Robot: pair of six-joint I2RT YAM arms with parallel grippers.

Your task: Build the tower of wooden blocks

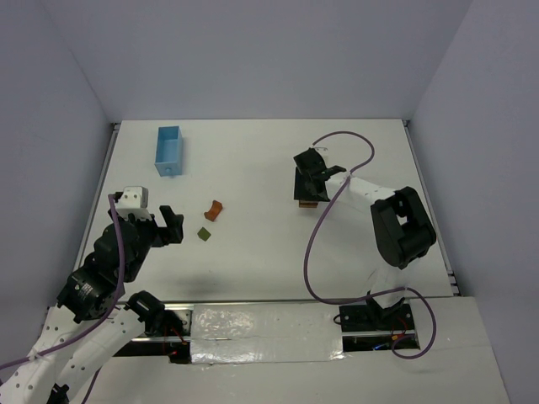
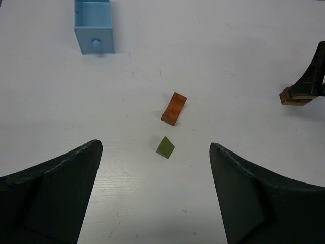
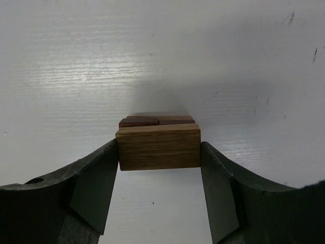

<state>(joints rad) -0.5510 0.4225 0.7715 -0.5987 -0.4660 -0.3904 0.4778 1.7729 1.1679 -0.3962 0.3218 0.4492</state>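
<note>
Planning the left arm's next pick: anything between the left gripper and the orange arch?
Yes. The green piece lies on the table just short of the arch, nearly in line from the open left gripper. Nothing else visible sits between them.

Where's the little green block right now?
The olive-green block lies left of centre in the top view, just ahead of the open left gripper, with the orange-red block close beyond it.
</note>
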